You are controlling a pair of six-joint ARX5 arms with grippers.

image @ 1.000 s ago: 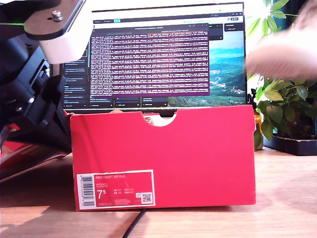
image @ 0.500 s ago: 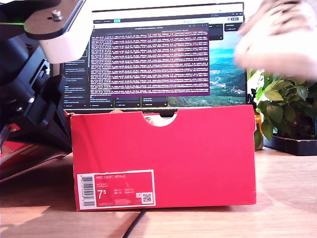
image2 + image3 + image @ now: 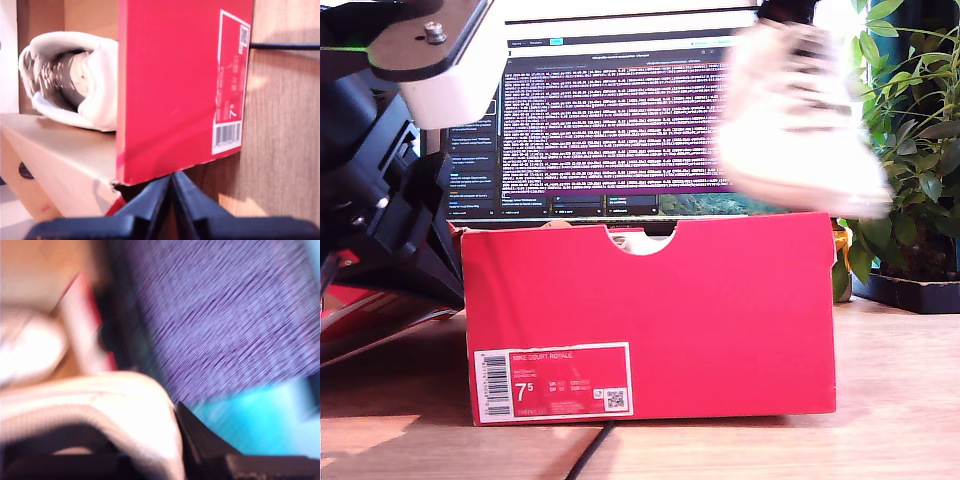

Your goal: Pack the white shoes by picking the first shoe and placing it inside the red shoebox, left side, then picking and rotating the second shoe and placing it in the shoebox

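one white shoe [image 3: 70, 80] already sits inside the red shoebox [image 3: 650, 310], on the exterior view's left side, and it shows a little through the round notch in the box's top edge. my first gripper [image 3: 172, 195] hangs just outside the box's label wall with its claw squeezed closed on nothing.

the second white shoe [image 3: 795, 125] is up in the air, over the exterior view's right part of the box, in front of the computer screen [image 3: 610, 110]. it looks blurry. my second gripper [image 3: 170, 440] is pinching this shoe's edge, with one finger [image 3: 205, 440] pressed against it.

i think the shoe could slip out, because only its rim is pinched. it could also bump the box wall or land on the first shoe if it comes down crooked.
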